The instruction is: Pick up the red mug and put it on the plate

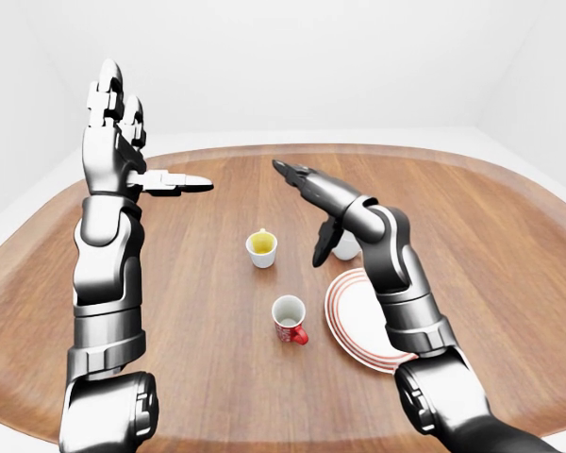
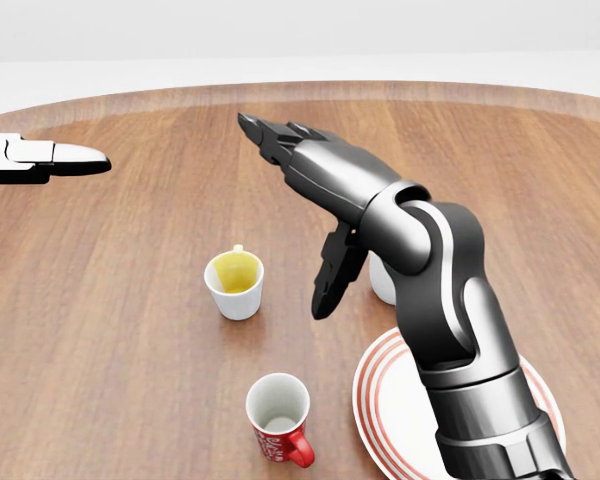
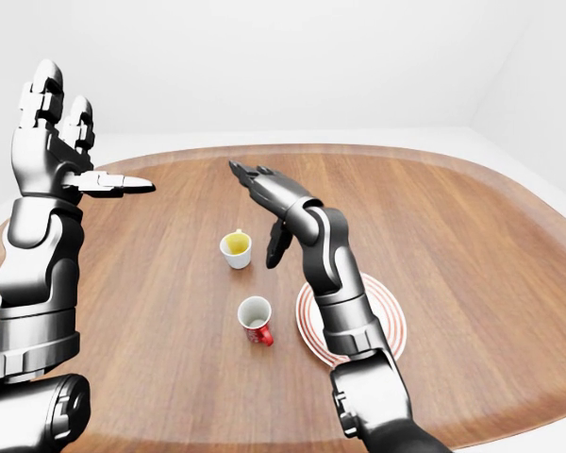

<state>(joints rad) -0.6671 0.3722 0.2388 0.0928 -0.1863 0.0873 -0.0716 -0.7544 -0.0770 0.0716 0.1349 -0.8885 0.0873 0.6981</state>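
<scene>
The red mug (image 2: 280, 425) stands upright near the bottom of the head view, white inside, its handle pointing lower right. Just to its right lies the white plate (image 2: 378, 400) with red rings, partly covered by my right forearm. My right hand (image 2: 290, 212) is open with nothing in it. It hovers above the table between the two white cups, up and to the right of the red mug, fingers stretched to the upper left and thumb hanging down. My left hand (image 1: 156, 132) is raised high at the left, open and empty, far from the mug.
A white cup with a yellow inside (image 2: 234, 283) stands above the red mug. A white mug (image 1: 345, 247) sits above the plate, mostly hidden behind my right hand. The round wooden table (image 2: 130, 350) fills the views, with white walls beyond it.
</scene>
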